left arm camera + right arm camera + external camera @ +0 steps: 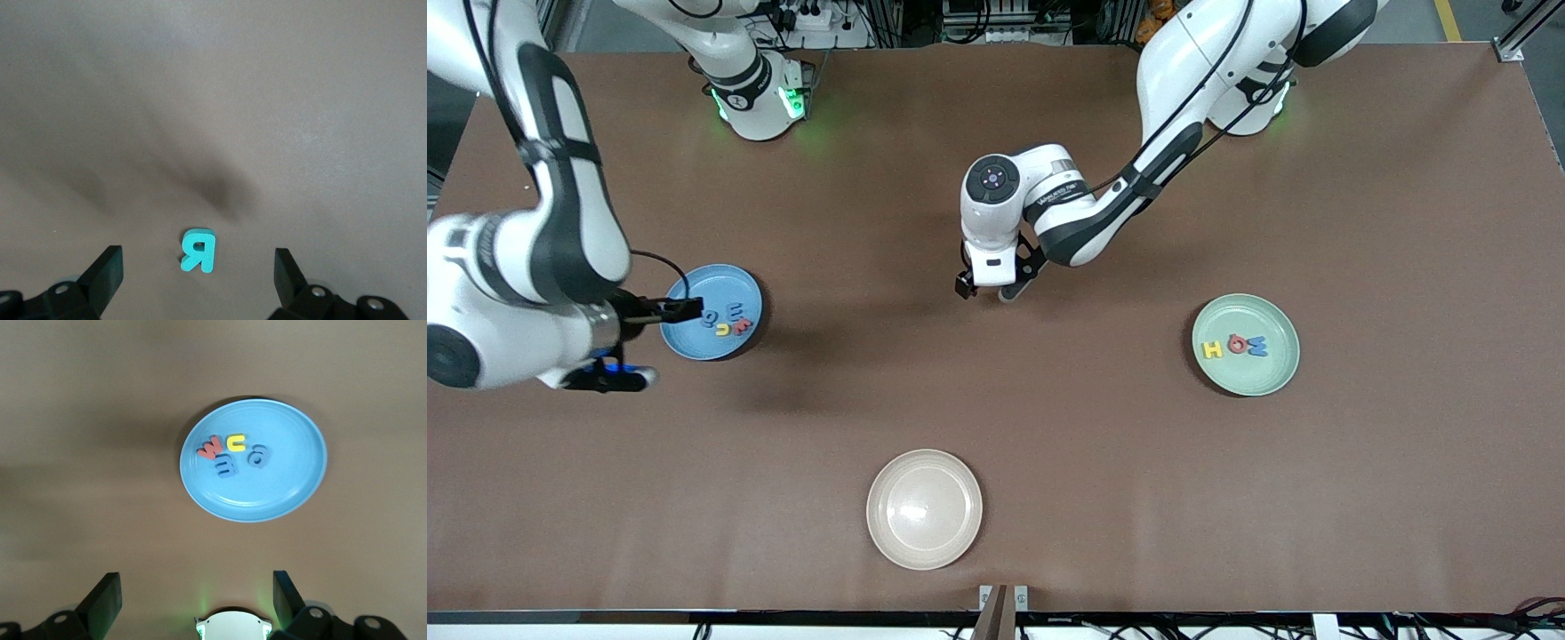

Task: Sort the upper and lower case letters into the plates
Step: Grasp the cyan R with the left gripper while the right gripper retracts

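A teal letter R (198,251) lies flat on the brown table, and my left gripper (986,289) hangs open low over it with a finger on each side. This letter is hidden under the hand in the front view. The blue plate (694,342) toward the right arm's end holds several letters (230,453) in red-pink, yellow and blue. My right gripper (197,583) is open and empty, high over the table beside that plate. The mint green plate (1249,378) toward the left arm's end holds three letters (1234,346): yellow, red and blue.
A cream-beige plate (924,508) with nothing in it sits near the table's front edge, nearer to the front camera than both other plates. The right arm's base (233,625) shows in the right wrist view.
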